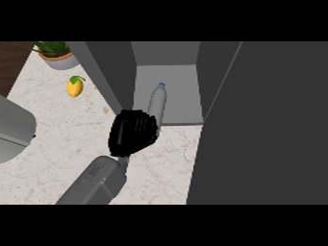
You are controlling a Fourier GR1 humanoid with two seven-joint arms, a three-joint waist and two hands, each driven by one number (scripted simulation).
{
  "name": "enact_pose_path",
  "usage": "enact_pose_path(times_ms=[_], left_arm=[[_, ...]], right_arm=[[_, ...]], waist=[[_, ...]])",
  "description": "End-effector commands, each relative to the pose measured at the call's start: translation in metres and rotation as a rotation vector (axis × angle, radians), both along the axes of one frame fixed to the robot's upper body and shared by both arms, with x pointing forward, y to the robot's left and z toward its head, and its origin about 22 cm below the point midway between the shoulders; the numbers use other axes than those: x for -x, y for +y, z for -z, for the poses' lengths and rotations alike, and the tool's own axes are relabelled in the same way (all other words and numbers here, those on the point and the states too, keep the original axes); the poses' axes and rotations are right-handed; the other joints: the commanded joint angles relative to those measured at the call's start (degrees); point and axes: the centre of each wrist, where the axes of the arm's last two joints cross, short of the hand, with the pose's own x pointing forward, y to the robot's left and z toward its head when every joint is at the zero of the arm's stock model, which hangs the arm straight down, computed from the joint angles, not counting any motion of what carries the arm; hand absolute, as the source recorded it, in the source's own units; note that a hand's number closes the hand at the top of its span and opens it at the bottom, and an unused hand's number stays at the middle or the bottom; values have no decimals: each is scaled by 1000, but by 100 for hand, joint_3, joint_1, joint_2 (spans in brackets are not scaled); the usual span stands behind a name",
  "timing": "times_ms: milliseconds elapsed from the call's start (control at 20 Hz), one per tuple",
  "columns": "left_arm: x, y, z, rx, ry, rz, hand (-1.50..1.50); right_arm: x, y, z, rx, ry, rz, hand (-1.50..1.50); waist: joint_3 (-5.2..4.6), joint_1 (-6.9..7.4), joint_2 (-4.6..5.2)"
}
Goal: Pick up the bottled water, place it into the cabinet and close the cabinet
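1. The left hand (132, 133) sat at the cabinet's (168, 93) front edge, fingers curled into a dark mass; whether they gripped the bottled water's (157, 102) base couldn't be told. The right hand wasn't in view.
2. The bottle lay on the open cabinet's floor, its base sticking out past the front edge, near the left wall, cap (160, 85) pointing toward the back.
3. Risk: pulling the hand out might have dragged or tipped the bottle, since it looked close to the front lip.
4. Risk: the big dark door (266, 125) at right could have struck the forearm (95, 181) or a protruding bottle if swung shut early.
5. A mango (75, 86) and a potted plant (56, 54) sat well clear.
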Motion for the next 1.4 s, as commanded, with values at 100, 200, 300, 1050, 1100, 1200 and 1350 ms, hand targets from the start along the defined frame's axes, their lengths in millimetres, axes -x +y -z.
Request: enact_pose_path(times_ms=[100, 200, 300, 1050, 1100, 1200, 1350], left_arm=[[37, 8, 4, 0, -14, 102, -150], [45, 27, -6, 13, 3, 130, -150], [50, 46, 8, -2, -5, 132, -150], [115, 152, -21, -67, -42, 23, -150], [134, 167, -15, -96, -21, 16, -150], [142, 191, -27, -157, -46, -12, -150], [131, 198, -34, -177, -57, -20, -150]], right_arm=[[25, 36, -23, 4, -31, -60, 150], [31, 28, -9, 3, -38, -58, 150], [31, 31, -20, 24, -36, -59, 150], [29, 91, -14, -22, 17, -311, 150], [31, 90, -19, -12, 22, -339, 150], [20, 95, -11, -24, 66, -355, 150], [23, 114, -17, -38, 37, -416, 150]], waist=[[0, 147, -22], [7, 124, -37], [1, 103, -18], [-12, 207, -32], [-20, 232, -68], [-14, 301, -59], [-30, 216, -65]])
